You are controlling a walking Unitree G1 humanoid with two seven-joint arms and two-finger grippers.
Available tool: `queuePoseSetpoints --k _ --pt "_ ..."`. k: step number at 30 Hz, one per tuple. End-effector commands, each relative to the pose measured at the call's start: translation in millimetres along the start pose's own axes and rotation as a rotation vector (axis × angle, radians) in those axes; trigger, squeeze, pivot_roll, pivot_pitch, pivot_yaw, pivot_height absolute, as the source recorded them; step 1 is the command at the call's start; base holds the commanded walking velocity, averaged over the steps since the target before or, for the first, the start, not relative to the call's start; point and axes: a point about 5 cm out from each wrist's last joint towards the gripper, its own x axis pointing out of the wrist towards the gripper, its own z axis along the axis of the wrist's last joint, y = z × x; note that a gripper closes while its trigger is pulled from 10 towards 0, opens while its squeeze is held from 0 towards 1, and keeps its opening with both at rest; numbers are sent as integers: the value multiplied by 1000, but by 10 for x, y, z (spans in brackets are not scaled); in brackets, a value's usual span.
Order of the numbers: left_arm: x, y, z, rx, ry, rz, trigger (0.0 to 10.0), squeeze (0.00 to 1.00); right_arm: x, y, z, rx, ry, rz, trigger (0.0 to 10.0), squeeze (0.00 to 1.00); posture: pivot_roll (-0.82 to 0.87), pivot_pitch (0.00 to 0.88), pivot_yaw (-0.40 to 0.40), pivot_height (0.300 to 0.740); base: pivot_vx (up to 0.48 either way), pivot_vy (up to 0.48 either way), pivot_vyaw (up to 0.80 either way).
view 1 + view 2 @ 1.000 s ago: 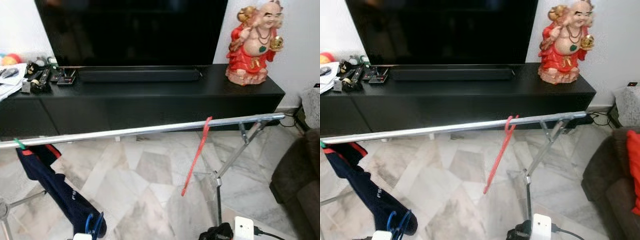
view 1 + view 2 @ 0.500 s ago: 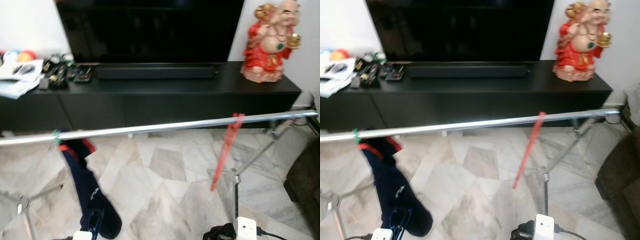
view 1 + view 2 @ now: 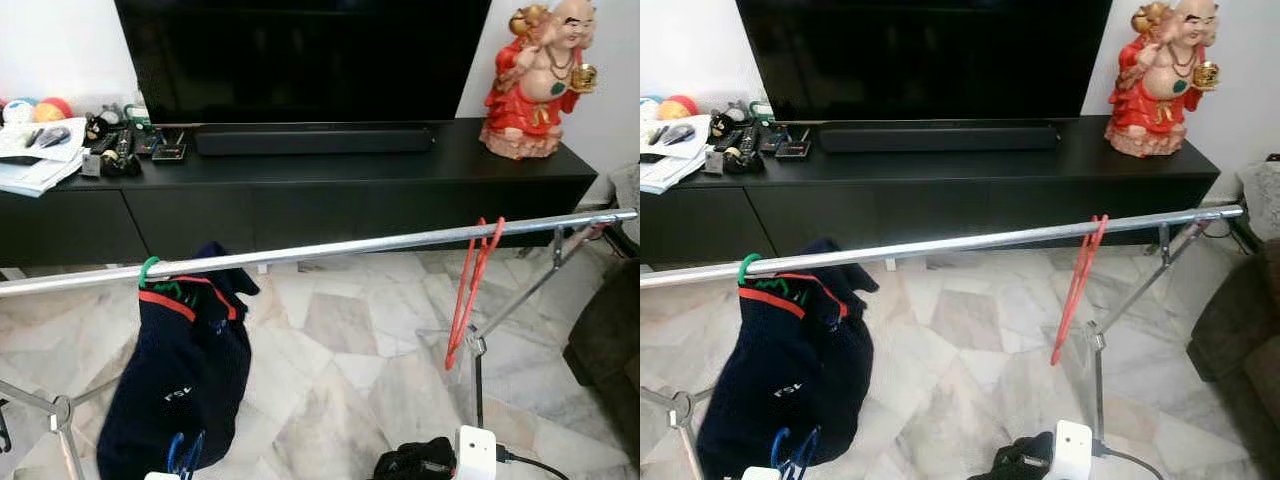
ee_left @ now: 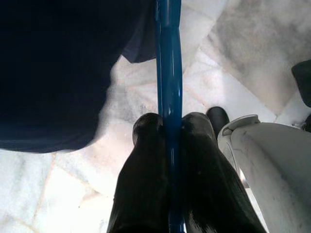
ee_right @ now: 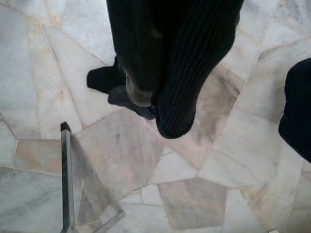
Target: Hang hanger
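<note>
Gripping a blue hanger [image 4: 168, 73] tight, the left gripper's [image 4: 169, 127] fingers should lift its hook over the bare rail [image 3: 330, 248] between navy garment [image 3: 180, 370] and red hanger [image 3: 468, 290]; right gripper's [image 5: 150, 97] fingers: can't tell.

blue hanger [image 4: 168, 87]: ends cut off | right jaws: perhaps cloth-covered
</note>
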Motion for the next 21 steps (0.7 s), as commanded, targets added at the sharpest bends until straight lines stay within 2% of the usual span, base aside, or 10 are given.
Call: queuePoseSetpoints --k 1,13,21 --pt "-23 22 -76 12 30 -1 10000 0 8 -5 58 2 -37 -3 10000 0 -32 81 9 740 0 0 0" --pt "-47 -20 -155 12 52 -9 10000 0 8 -31 75 7 -47 -10 10000 0 -34 75 8 740 0 0 0" --pt "-50 -19 -164 7 56 -7 10000 0 8 -37 68 16 -40 -19 10000 0 -32 78 6 740 -255 0 0"
